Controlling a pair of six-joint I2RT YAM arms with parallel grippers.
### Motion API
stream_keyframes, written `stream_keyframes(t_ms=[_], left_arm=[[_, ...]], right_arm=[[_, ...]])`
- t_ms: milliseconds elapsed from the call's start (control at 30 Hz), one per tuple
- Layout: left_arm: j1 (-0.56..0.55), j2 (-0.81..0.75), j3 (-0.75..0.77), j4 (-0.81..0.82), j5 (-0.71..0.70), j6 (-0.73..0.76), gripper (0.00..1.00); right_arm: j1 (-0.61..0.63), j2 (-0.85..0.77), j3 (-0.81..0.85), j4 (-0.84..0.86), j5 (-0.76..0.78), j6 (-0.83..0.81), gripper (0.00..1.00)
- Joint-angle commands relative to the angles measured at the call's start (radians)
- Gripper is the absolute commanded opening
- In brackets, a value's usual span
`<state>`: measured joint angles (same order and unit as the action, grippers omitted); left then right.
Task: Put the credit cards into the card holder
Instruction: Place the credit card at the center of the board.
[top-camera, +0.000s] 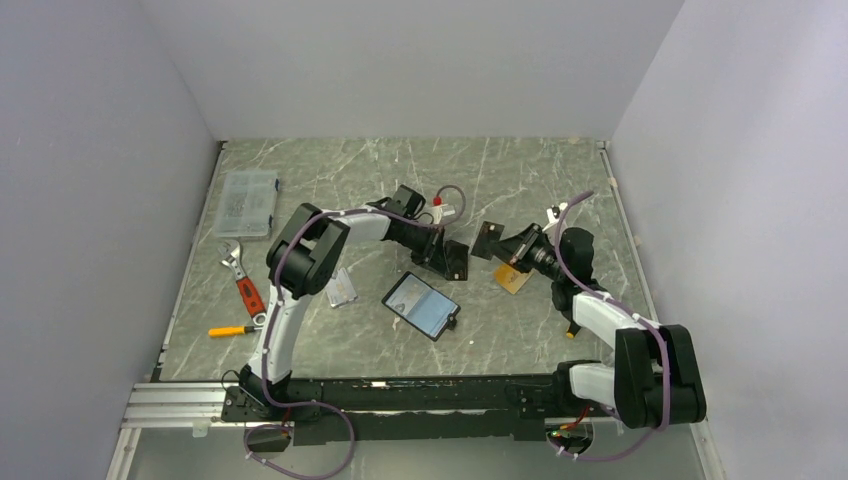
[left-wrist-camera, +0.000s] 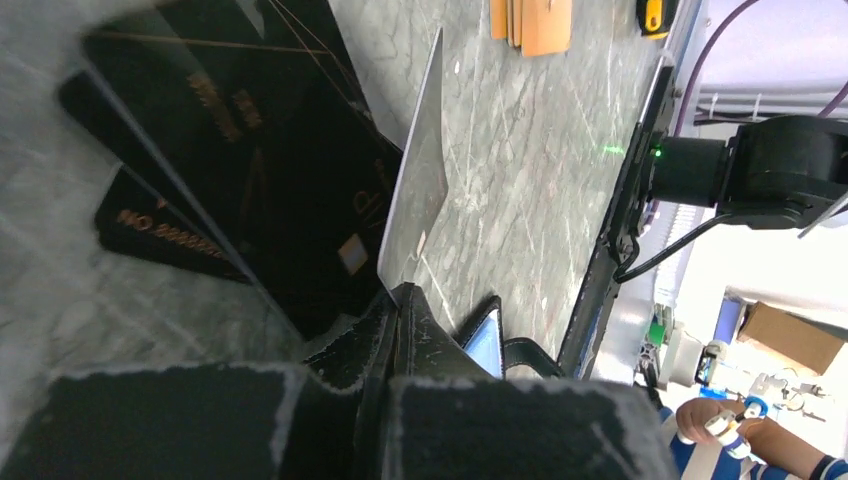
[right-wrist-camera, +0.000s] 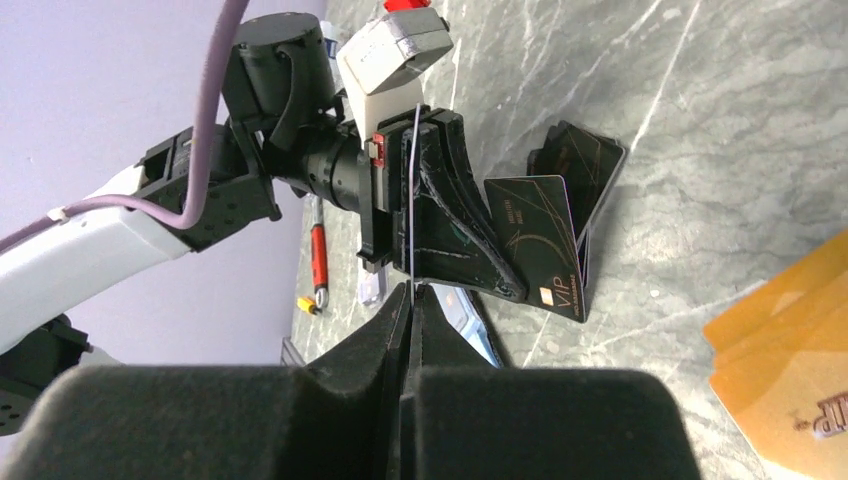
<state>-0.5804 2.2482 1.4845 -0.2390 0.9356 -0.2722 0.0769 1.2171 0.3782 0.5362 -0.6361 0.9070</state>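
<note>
Where walls (top-camera: 420, 60) enclose it, the marbled tabletop (top-camera: 350, 180) bears credit cards (top-camera: 512, 278)

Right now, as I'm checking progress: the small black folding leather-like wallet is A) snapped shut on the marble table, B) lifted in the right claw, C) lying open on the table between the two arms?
C: the small black folding wallet lies open on the grey marble table, shiny pockets facing up.

Partly seen
Orange cards (right-wrist-camera: 790, 370) run off the picture edge; wallet (left-wrist-camera: 485, 340) mostly hidden behind left gripper (left-wrist-camera: 400, 292); print on black cards (left-wrist-camera: 250, 150) blurred.
</note>
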Motion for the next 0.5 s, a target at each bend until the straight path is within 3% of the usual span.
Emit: stream_keyframes(t_ms=[0, 33, 133, 200, 467], left_arm=[[-0.015, 0.017, 0.076, -0.101, -0.092, 0.087, 0.05], [-0.015, 0.022, 0.093, -0.117, -0.11, 0.097, 0.1], [-0.016, 0.025, 0.122, -0.164, -0.154, 0.116, 0.4], [-0.015, 0.005, 0.117, -0.17, -0.174, 0.12, 0.52], [0.01, -0.131, 0.09, -0.196, -0.178, 0.143, 0.62]], right_arm=[[-0.008, -0.031, -0.019, -0.008, -0.022, -0.019, 0.0], [-0.008, -0.033, -0.019, -0.009, -0.028, -0.02, 0.0], [-0.008, -0.037, -0.011, -0.021, -0.057, -0.036, 0.0], [-0.008, -0.033, -0.005, -0.027, -0.08, -0.045, 0.0], [-0.007, -0.038, 0.007, -0.053, -0.142, -0.077, 0.0]])
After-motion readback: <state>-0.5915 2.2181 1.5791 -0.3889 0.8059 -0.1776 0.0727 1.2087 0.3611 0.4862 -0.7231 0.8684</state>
